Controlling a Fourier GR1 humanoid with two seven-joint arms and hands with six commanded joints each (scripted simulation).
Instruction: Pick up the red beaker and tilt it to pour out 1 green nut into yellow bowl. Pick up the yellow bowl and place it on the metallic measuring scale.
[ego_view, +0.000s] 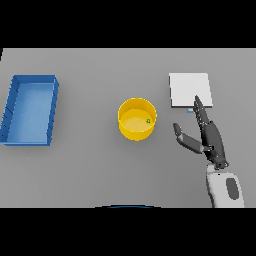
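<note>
Yellow bowl sits upright near the middle of the table, mouth up, with one small green nut inside, against its right-hand wall. So the pour looks already done; no red beaker in view.

Right hand is the only hand showing, over the right part of the table, fingers straight and relaxed, thumb spread out toward the bowl, holding nothing. The left hand is not in view.

Key relation: the bowl lies to the left of the right hand, apart from it, not touching, at about the level of the hand's fingertips. The thumb is the part nearest to it. The hand's long axis runs from the near edge toward the far edge; its fingertips overlap the near edge of the scale as seen from here, and I cannot tell whether they touch it.

The bowl is round, so it has no long axis across the table and no preferred approach side; its axis is vertical. The scale, a flat pale square plate, lies toward the far right, beyond and to the right of the bowl, well clear of it.

Likely next step: a sideways reach left to grip the bowl's right wall, then a carry toward the far right.

A blue tray sits by the left edge, long axis near to far, not involved.
</note>
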